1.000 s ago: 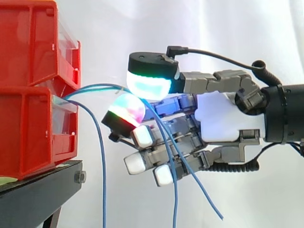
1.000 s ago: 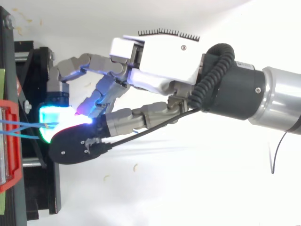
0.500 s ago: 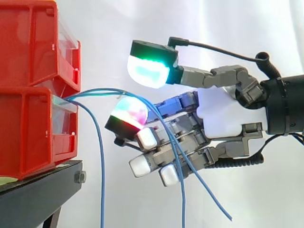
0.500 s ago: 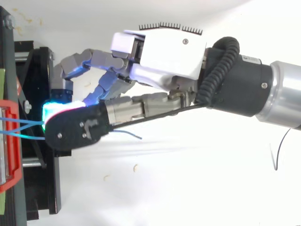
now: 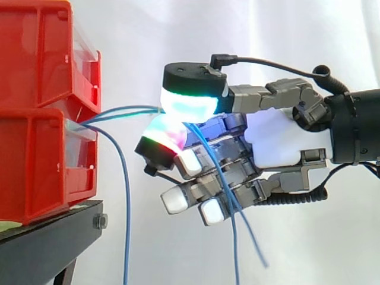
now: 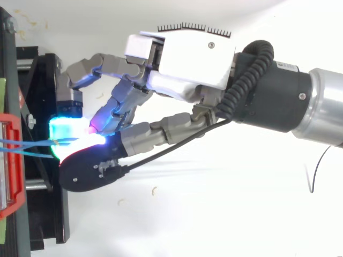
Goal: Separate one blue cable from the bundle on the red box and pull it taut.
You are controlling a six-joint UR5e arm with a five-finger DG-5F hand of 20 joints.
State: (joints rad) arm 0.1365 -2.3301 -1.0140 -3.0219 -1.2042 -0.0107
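here the hand (image 5: 279, 142) comes in level from the right, thumb on top and fingers curled beneath; its thumb pad (image 5: 190, 105) and one finger pad (image 5: 163, 135) pinch a blue cable (image 5: 130, 109) just off the front edge of the lower red bin (image 5: 35, 166). three blue strands (image 5: 124, 208) hang in the side view, while from above two run from that edge to the pads. a second red bin (image 5: 35, 53) sits on the first, over one black stand (image 5: 53, 237).
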